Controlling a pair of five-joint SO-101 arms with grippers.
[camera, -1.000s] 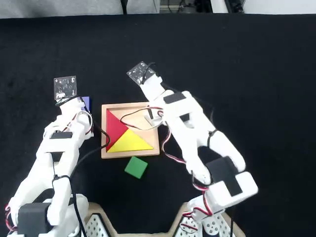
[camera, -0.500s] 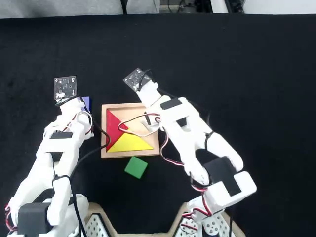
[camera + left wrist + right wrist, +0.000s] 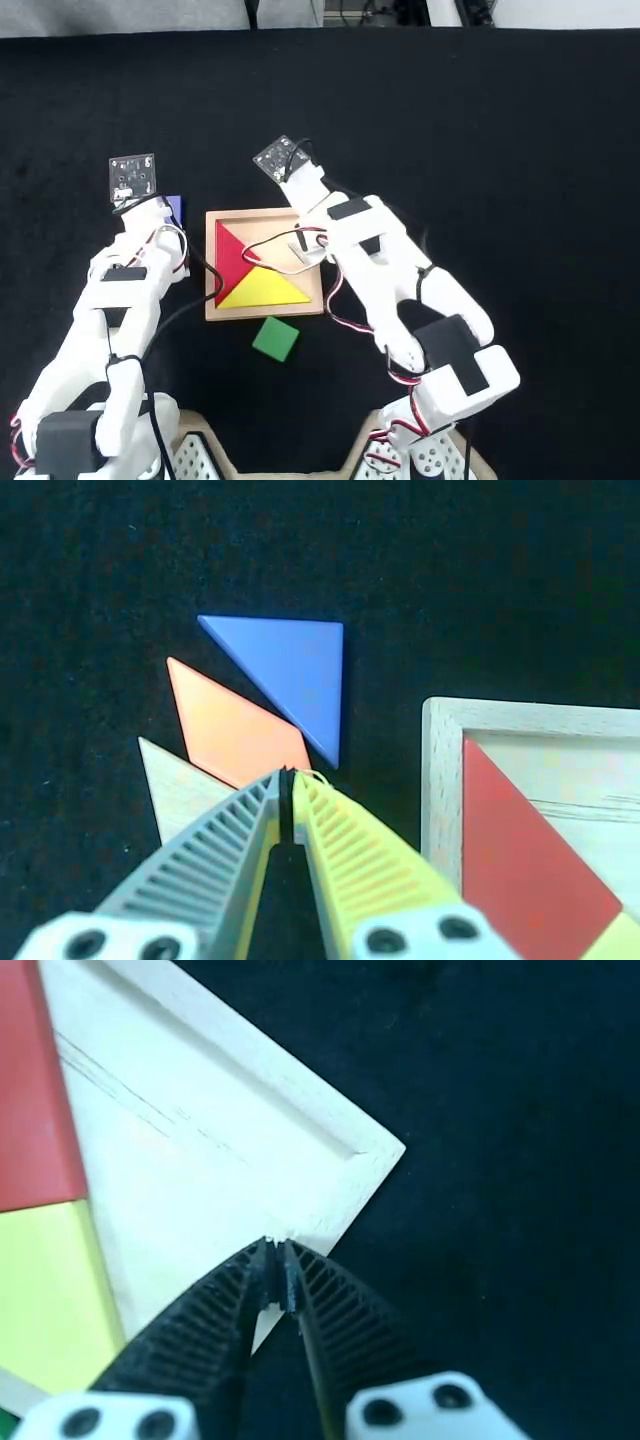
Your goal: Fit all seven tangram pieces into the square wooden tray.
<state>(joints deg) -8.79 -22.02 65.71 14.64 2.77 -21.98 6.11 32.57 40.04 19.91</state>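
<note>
High view is giving us the square wooden tray (image 3: 264,314) lying near the middle of the bench (image 3: 520,150); a red triangle (image 3: 232,260) is sitting inside it against its left edge; a yellow triangle (image 3: 263,289) is lying along its near edge, touching the red one along one side; the rest of the tray's floor is showing bare wood. We are seeing a green square (image 3: 275,338) resting on the bench just beside the tray's near edge, apart from it; a blue triangle (image 3: 175,209) is peeking out from under the left arm by the tray's far left corner.

Left wrist view is showing us an orange parallelogram (image 3: 235,728) lying just beside the blue triangle, and a pale wooden triangle (image 3: 173,790) lying just beside the orange piece; all three are resting on the bench outside the tray's left edge. We are finding the left gripper (image 3: 290,775) pressed together with nothing between its fingers, its tips hanging at the parallelogram's near corner.

Right wrist view is showing us the right gripper (image 3: 277,1250) likewise pressed together and holding nothing; its tips are hanging over the tray's right edge, near the far right corner.
</note>
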